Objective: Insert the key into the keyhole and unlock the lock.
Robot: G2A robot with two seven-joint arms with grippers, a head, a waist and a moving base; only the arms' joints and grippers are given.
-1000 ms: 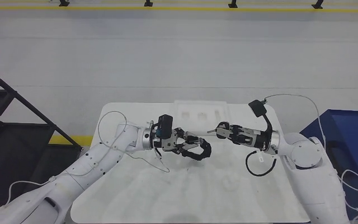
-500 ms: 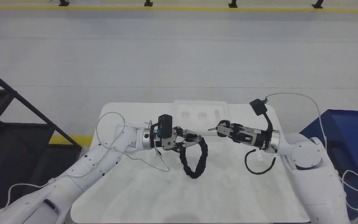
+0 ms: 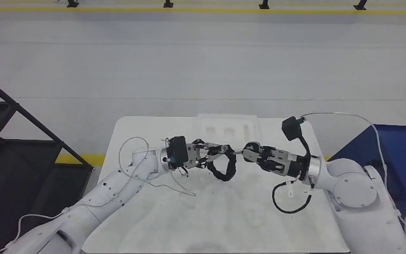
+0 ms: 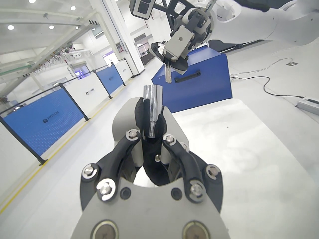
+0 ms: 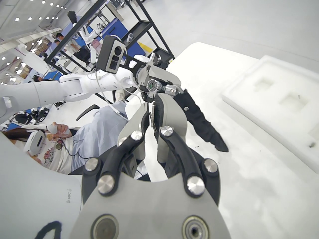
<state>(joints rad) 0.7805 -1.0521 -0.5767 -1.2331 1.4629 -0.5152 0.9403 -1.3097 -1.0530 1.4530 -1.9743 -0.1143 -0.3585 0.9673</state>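
My left gripper (image 4: 151, 115) is shut on the lock, a chrome cylinder (image 4: 153, 95) with a black cable. The cable (image 3: 224, 167) curls in a loop below it over the table's middle. My right gripper (image 4: 174, 57) is shut on the key (image 4: 168, 74). The key's blade points at the cylinder's open end and stops a short gap from it, a little to one side. In the right wrist view the round keyhole face (image 5: 152, 85) sits just past my right gripper (image 5: 152, 105), and the cable (image 5: 199, 120) hangs beside it. From above, the left gripper (image 3: 202, 154) and right gripper (image 3: 248, 151) face each other.
A white foam tray (image 3: 228, 127) with square recesses lies at the back of the white table (image 3: 209, 222). A blue bin (image 3: 380, 149) stands off the right side. A black rack (image 3: 25, 127) stands off the left side.
The cable swung out long below the left gripper, then curled back into a loop. The left gripper turned and rose slightly. The right gripper moved left, closing the gap between key and lock.
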